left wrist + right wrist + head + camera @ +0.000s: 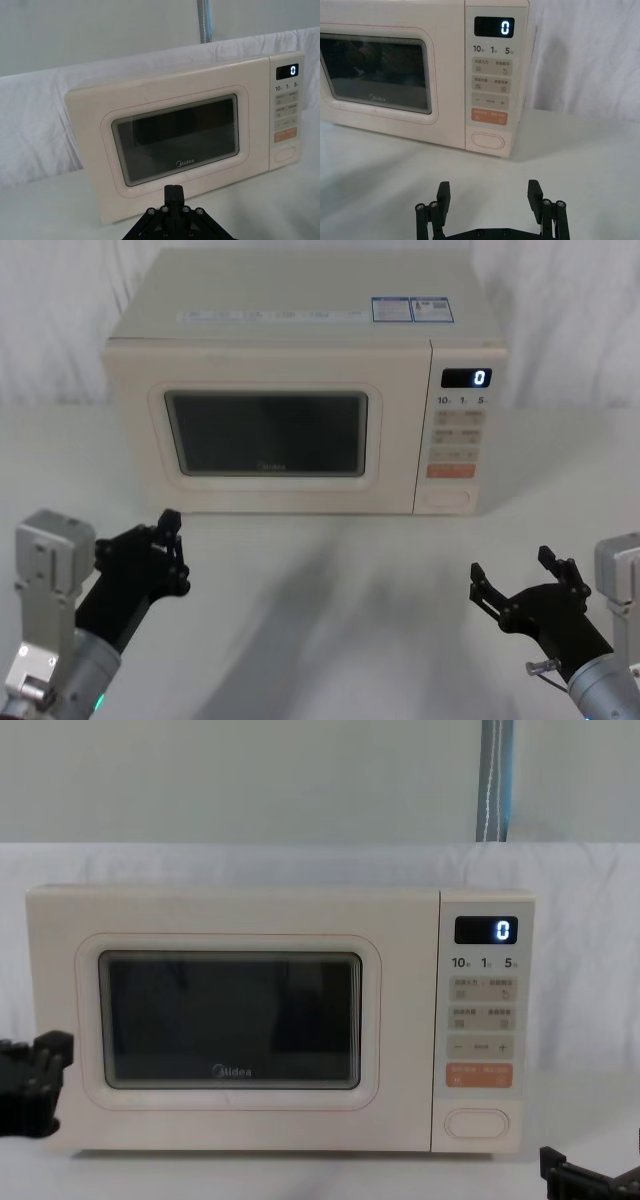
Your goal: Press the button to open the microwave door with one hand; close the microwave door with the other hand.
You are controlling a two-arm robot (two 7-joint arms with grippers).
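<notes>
A: Door (270, 432) flush with the microwave (300, 340)?
B: Yes. Left gripper (168, 545) low, near the front-left corner; right gripper (525, 585) spread apart, well short of the button (446, 499).

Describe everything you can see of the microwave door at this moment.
The microwave door is a broad cream-white panel, plastic by its look, with a raised frame around a dark rounded glass window and a small Midea logo low on the glass. It is shut, flush with the oven's front, left of the control panel. Nothing touches it.
</notes>
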